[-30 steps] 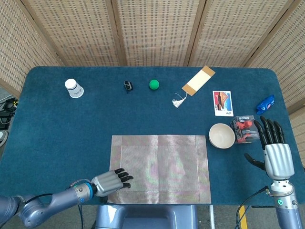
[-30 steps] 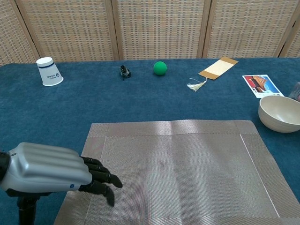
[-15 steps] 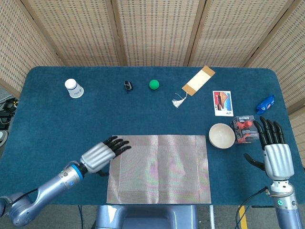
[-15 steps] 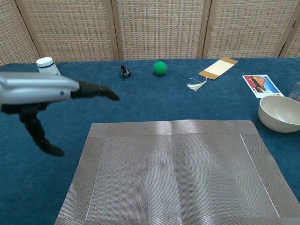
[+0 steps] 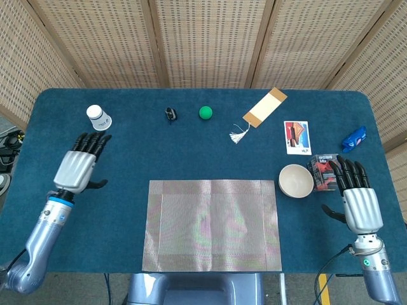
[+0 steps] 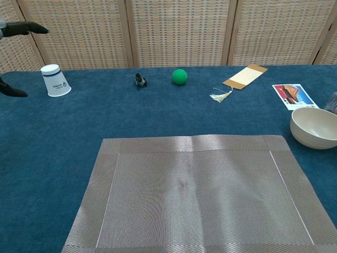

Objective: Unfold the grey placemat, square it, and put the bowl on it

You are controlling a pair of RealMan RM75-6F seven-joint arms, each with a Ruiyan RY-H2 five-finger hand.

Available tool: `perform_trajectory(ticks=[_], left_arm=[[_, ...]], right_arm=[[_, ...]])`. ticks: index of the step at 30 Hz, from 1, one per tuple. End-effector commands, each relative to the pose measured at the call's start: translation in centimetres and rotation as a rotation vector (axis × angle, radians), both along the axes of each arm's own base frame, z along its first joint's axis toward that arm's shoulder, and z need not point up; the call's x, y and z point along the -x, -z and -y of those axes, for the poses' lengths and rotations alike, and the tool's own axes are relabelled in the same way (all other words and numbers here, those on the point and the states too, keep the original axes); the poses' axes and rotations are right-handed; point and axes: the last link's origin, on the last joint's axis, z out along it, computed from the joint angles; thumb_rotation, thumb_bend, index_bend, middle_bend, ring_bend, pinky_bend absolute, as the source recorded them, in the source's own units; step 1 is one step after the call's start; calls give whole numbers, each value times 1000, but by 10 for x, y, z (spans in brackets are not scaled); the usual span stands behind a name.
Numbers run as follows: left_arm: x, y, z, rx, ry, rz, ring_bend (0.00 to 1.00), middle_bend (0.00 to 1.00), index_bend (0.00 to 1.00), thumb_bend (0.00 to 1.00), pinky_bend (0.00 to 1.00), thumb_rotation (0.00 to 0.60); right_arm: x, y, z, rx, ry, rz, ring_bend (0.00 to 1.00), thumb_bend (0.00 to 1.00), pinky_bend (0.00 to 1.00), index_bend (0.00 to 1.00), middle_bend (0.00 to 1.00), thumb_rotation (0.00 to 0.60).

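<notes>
The grey placemat (image 5: 212,224) (image 6: 195,193) lies unfolded and flat at the table's front middle, its edges roughly parallel to the table edge. The cream bowl (image 5: 296,181) (image 6: 315,127) stands empty on the blue cloth just off the mat's far right corner. My left hand (image 5: 79,166) hovers well left of the mat, fingers straight and apart, holding nothing; only its fingertips (image 6: 23,28) show in the chest view. My right hand (image 5: 357,197) is to the right of the bowl, fingers spread, empty.
A white paper cup (image 5: 98,117), small black clip (image 5: 170,114), green ball (image 5: 205,112), tasselled bookmark (image 5: 263,108) and photo card (image 5: 297,137) line the far side. A red-and-black packet (image 5: 323,173) sits between bowl and right hand; a blue wrapper (image 5: 354,138) lies far right.
My left hand lifted off the mat's front left corner and swung up and left, away from the mat. The right hand shifted slightly. Mat and bowl have not moved.
</notes>
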Motion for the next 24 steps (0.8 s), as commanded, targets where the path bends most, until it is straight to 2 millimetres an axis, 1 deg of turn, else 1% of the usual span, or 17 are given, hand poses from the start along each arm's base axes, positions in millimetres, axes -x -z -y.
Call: perform_trajectory(ticks=[1,5,8,12,18,24], left_arm=[[20,-13,7,-78,-104,39,0,0,0,0,0,600],[30,-15,10,-84,-135,44,0,0,0,0,0,600],[36,-17,11,-91,-143,42,0,0,0,0,0,600],[35,-24,11,-121,-132,53,0,0,0,0,0,600],[36,-30,11,-130,-130,79,0,0,0,0,0,600],[38,-34,12,-131,-129,99,0,0,0,0,0,600]], right_arm=[[4,16,20,-95,12,-75,0,0,0,69,0,600],[8,28,34,-187,32,-130,0,0,0,91,0,600],[15,38,43,-248,52,-196,0,0,0,114,0,600],[22,51,47,-306,81,-218,0,0,0,138,0,600],[25,70,52,-355,91,-238,0,0,0,199,0,600],[25,86,61,-372,100,-244,0,0,0,296,0,600]])
